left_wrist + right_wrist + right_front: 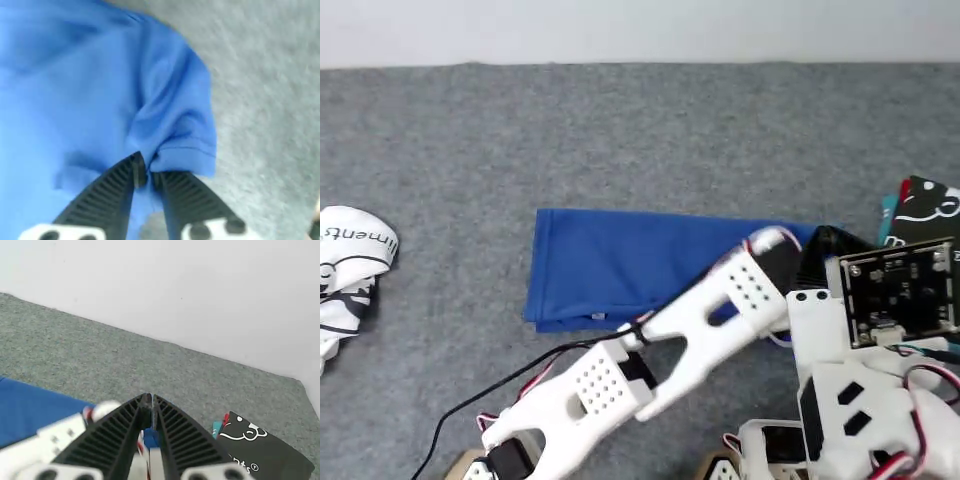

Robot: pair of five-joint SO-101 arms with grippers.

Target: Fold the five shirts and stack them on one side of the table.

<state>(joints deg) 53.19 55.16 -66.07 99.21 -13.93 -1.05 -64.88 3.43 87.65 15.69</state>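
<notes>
From where I stand, the grey table [620,130] runs from the arms at the near edge to the white wall at the far edge. The blue shirt [620,260] lies flat in the middle as a long band running left to right, and it looks part folded already.

The left arm [700,320] reaches from the near left across the shirt's near edge to its right end. The right arm [860,400] stands raised at the near right, over the corner of the table.

A crumpled white shirt [345,265] sits at the far left edge, well apart from the blue one. A black shirt [925,215] lies at the right edge, just beyond the blue shirt's right end.

The left gripper [146,170] is pinched tight on a small bunch of blue cloth beside a stitched hem. The right gripper [151,407] has its jaws pressed together with nothing between them, and it points toward the wall.

I'd say the step in hand is a short tug to straighten that right end. The bite is small, so it needs a low, slow pull so the cloth doesn't slip out. Pull it straight so the edges line up, then lay it down flat before letting go. The idle right gripper could press on the cloth to stop the whole shirt sliding.
</notes>
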